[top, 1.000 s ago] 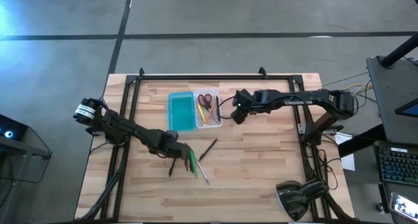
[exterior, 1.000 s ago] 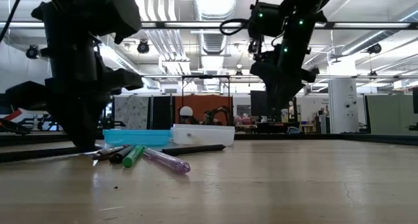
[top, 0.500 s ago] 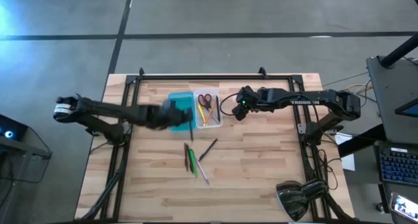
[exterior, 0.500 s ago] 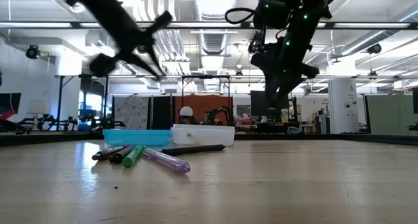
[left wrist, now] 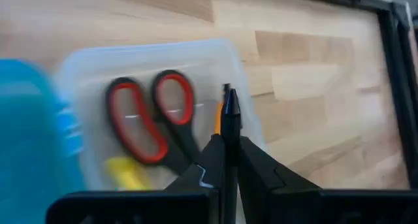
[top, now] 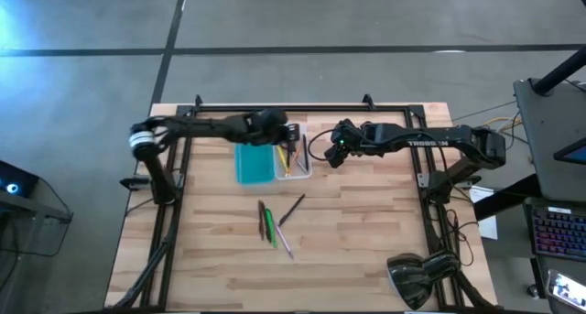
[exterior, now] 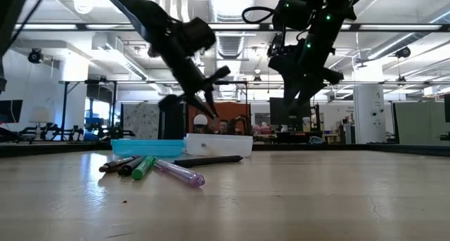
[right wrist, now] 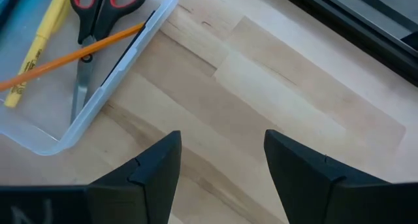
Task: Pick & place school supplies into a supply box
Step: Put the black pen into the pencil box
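Left wrist view: the left gripper has its two dark fingers pressed together on a thin dark pencil, which stands up between them with its tip pointing out over the supply box. Directly beyond the tip lies the clear tray half of the box, holding the red-handled scissors, a yellow marker and an orange pencil. The teal lid half adjoins the tray on one side.

In the high view, the left gripper hangs above the far end of the clear tray, with the left arm reaching in from the table's left edge across the far part of the table. The teal lid lies open, touching the tray's left side.

The right gripper hovers just to the right of the tray, above bare wood. In the right wrist view its fingers are spread wide apart with nothing between them; the tray corner, scissors, orange pencil and yellow marker show beyond.

Nearer the front of the table, well apart from the box, loose supplies remain: a dark pencil lying diagonally, a brown pencil, a green marker and a pale pen, grouped close together.
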Motion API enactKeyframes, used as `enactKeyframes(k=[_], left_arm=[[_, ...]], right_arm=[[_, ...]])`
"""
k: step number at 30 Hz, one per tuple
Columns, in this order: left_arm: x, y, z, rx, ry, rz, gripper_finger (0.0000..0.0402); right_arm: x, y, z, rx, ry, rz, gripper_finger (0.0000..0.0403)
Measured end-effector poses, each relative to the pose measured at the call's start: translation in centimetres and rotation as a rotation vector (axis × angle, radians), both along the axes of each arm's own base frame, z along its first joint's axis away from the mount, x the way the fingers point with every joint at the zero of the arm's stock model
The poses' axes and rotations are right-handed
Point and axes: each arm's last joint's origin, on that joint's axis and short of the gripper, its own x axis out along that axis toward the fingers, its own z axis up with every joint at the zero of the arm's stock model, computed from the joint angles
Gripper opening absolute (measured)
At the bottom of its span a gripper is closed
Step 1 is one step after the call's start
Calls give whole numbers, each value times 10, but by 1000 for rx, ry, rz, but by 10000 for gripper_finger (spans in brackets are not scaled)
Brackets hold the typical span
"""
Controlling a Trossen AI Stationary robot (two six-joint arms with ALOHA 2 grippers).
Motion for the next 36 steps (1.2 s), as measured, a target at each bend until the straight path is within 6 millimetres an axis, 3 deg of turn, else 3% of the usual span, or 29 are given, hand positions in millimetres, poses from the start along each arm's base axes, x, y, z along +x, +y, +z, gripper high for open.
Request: enactKeyframes(k=[4, 8, 12, 16, 20, 25, 31, 36], left_arm=[[19, 7, -12, -18, 68, -27, 15], [26, 12, -19, -23, 121, -10, 60], [24, 11, -11, 3, 118, -37, 95], [13, 2, 10, 58, 163, -137, 105], [-1, -26, 37, 144, 234, -316, 106], [-26, -76, 59, 243, 223, -510, 107], [-67, -124, 52, 217, 173, -509, 108], [-95, -143, 41, 201, 89, -428, 108]], right_arm=[[0, 0, 0, 1, 3, 0, 210], [-2, 1, -1, 7, 25, 0, 210], [-4, 1, -2, 12, 44, 0, 210], [-4, 1, -3, 6, 61, 35, 210], [-1, 8, -5, 24, 74, 182, 210], [12, 29, -8, 82, 4, 608, 210], [34, 77, -18, -73, 4, 1156, 210], [59, 100, -35, -131, -16, 1281, 210]])
